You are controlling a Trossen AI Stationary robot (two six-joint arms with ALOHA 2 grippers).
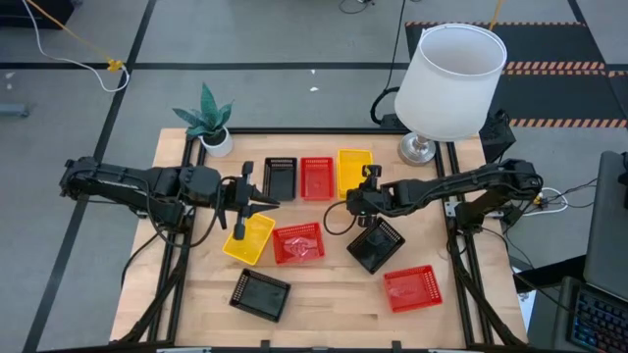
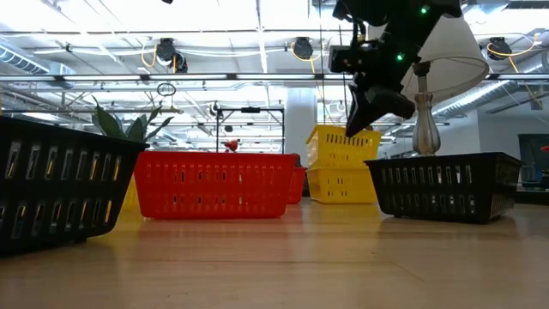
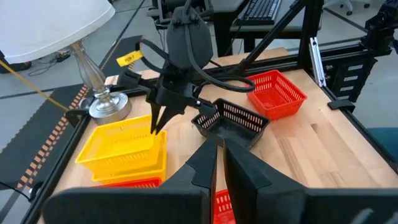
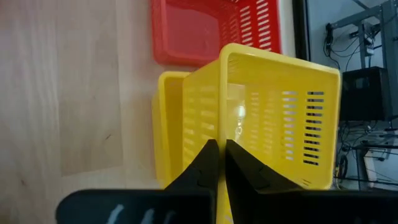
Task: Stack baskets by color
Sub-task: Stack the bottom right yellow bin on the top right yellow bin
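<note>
**Right hand grips a yellow basket at the back row**

The top yellow basket (image 1: 354,169) sits tilted in a second yellow one, the right hand (image 1: 371,173) clamped on its wall. Visible overhead: three black, three red baskets (one yellow (image 1: 249,238) lies apart). The left hand (image 1: 267,202) hovers, fingers together, empty.

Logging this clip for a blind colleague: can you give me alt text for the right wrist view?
The right gripper, fingers shut, pinches the near wall of a yellow basket that sits tilted, partly inside a second yellow basket on the wooden table. A red basket lies just beyond them.
</note>
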